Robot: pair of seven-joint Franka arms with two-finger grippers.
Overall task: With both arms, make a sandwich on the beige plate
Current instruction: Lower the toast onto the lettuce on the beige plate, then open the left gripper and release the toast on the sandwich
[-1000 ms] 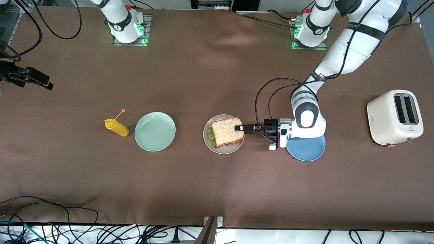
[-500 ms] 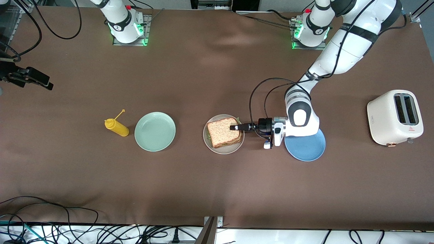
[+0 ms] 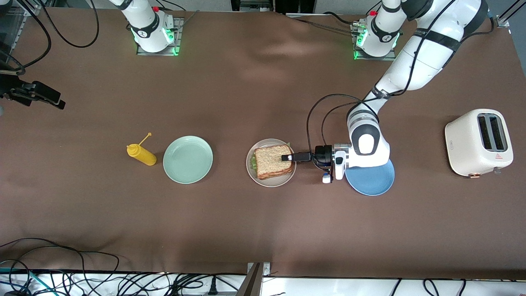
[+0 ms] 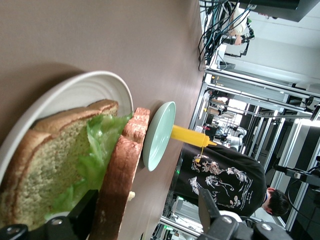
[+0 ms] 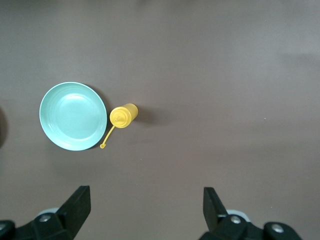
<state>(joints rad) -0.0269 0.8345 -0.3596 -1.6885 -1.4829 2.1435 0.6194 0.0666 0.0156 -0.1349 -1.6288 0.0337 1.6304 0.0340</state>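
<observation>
The sandwich lies on the beige plate [image 3: 271, 183] near the table's middle. Its brown top slice [image 3: 271, 161] lies tilted over green lettuce [image 3: 253, 163]. In the left wrist view the bottom slice [image 4: 50, 145], the lettuce [image 4: 100, 145] and the top slice [image 4: 120, 175] are stacked on the plate [image 4: 75, 92]. My left gripper [image 3: 285, 157] reaches in from the blue plate's side and is open [image 4: 147, 195]. One finger [image 4: 82, 212] sits under the top slice's edge by the lettuce; the other stands well clear above it. My right gripper [image 5: 145, 192] hangs open and empty, high over bare table.
A mint-green plate [image 3: 188, 159] and a yellow squeeze bottle [image 3: 141, 155] lie toward the right arm's end of the table. A blue plate [image 3: 372, 183] sits partly under the left wrist. A white toaster [image 3: 478, 142] stands at the left arm's end.
The left gripper brought the top slice down tilted onto the lettuce and its fingers opened off it. The hand has drawn back slightly toward the blue plate. The right arm has not moved.
</observation>
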